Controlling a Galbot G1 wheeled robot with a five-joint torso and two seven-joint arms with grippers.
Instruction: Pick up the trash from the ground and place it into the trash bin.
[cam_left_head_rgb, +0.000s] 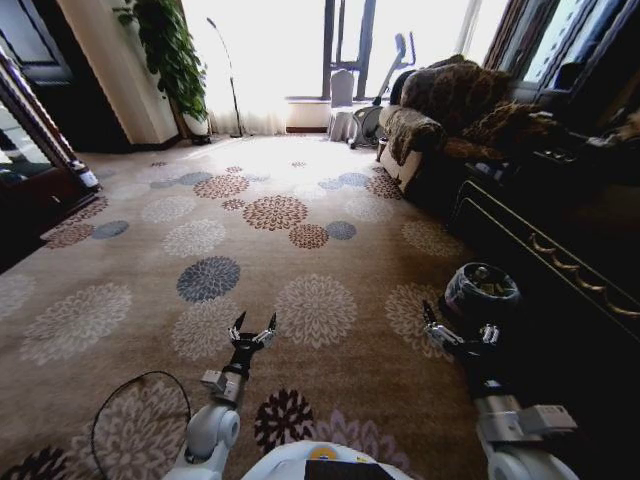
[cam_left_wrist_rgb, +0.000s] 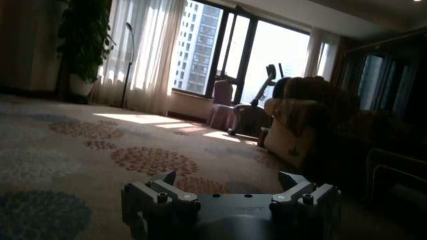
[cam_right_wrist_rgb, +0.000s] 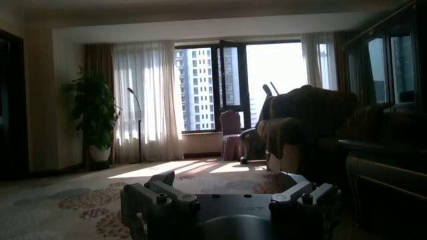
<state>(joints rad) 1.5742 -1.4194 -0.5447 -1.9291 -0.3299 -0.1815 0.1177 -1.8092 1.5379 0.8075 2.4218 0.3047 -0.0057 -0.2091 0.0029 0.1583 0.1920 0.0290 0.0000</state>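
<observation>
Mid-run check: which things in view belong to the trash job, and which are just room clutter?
Job: bin by the dark cabinet, left gripper and right gripper, both open and empty, over the carpet.
Clutter: armchair, plant, floor lamp, black cable.

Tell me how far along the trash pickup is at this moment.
The trash bin, by the dark cabinet on the right, already holds something, though what it is can't be made out. Nothing is in hand: the left claw and right claw both hang open and empty over the carpet. No litter is visible there.
</observation>
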